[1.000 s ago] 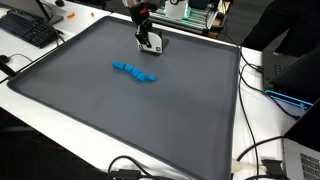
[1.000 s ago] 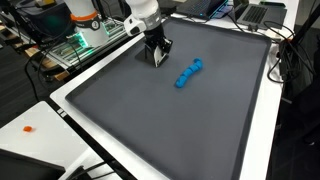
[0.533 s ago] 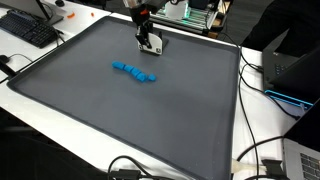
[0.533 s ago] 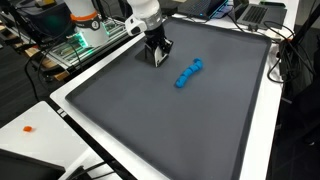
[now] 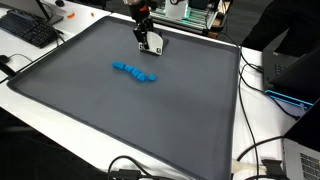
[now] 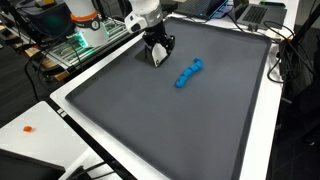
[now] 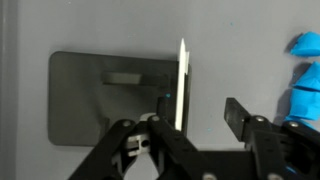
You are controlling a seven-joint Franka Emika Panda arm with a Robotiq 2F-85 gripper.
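Near the back edge of a dark grey mat (image 5: 120, 115), in both exterior views, the robot's gripper (image 5: 149, 38) hung at a tilt over a small thin white card (image 5: 153, 45), low enough that its fingertips reached to about the card's height. From the wrist view the card (image 7: 182, 85) appeared edge-on as a narrow pale strip, so it stood on its edge rather than lying flat. The gripper (image 7: 200, 108) had its fingers apart: one finger sat right against the card, while the opposite finger stood clear with bare mat showing between them, so nothing was clamped. A darker rectangle (image 7: 100, 95) spread over the mat beside the card; it was a solid black object with rounded corners and a slot, not the card's shadow. A knobbly blue plastic piece (image 5: 134, 72) lay flat nearer the middle of the mat, well apart from the card, and showed only at the margin of the wrist view (image 7: 305, 75). Seen from the opposite side, the card (image 6: 156, 60) leaned beneath the gripper (image 6: 158, 48), with the blue piece (image 6: 188, 73) alongside.
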